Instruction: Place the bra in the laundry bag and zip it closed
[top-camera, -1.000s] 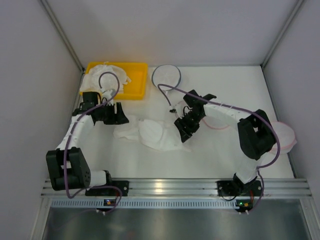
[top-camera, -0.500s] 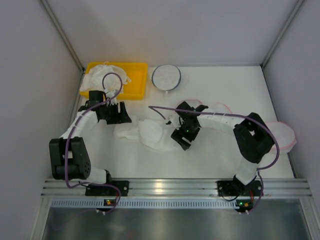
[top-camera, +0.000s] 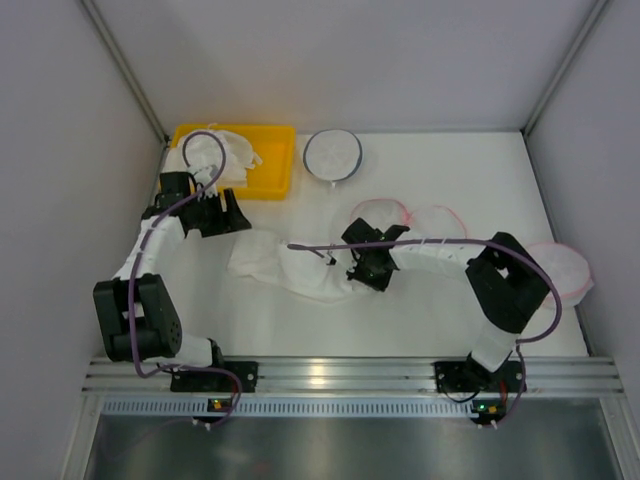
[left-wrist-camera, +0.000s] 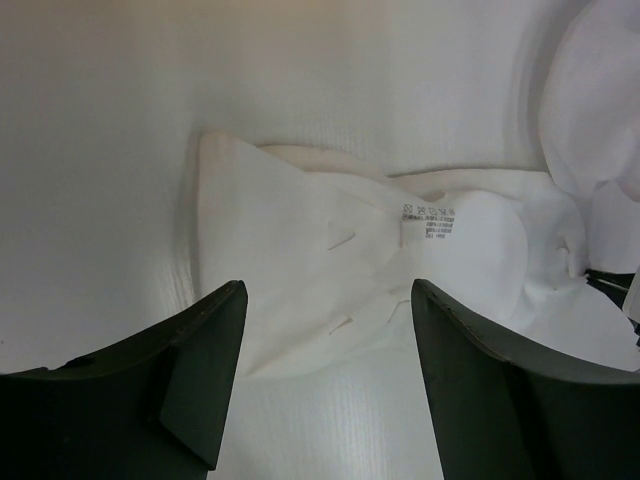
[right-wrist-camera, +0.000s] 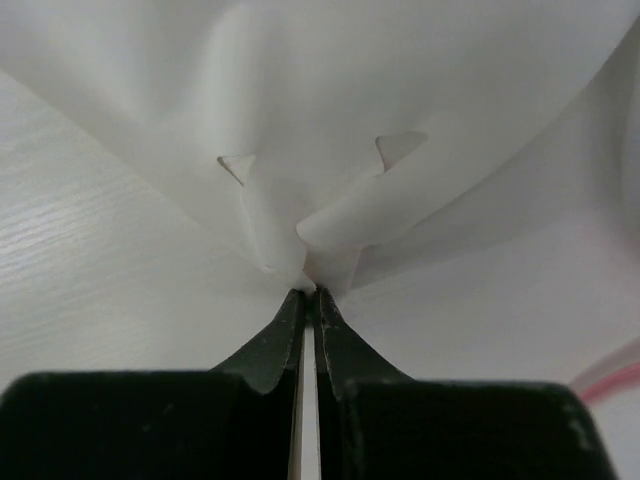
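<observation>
The white bra (top-camera: 296, 266) lies crumpled on the table between the two arms. My right gripper (top-camera: 356, 277) is shut on its right edge; in the right wrist view the fingertips (right-wrist-camera: 308, 292) pinch a fold of the bra (right-wrist-camera: 330, 120). My left gripper (top-camera: 214, 216) hovers open just behind the bra's left end. The left wrist view shows its jaws wide apart (left-wrist-camera: 325, 330) with the bra (left-wrist-camera: 330, 250) ahead and nothing between them. The laundry bag (top-camera: 438, 222), white with pink rims, lies open behind the right forearm, partly hidden by it.
A yellow tray (top-camera: 272, 172) with white garments sits at the back left. Beside it lies a round white bag with a dark rim (top-camera: 332, 153). Another pink-rimmed bag (top-camera: 563, 268) rests at the table's right edge. Grey walls enclose the table.
My right gripper moved down to the bra's edge and closed on it. The left gripper drifted slightly back and left, staying open.
</observation>
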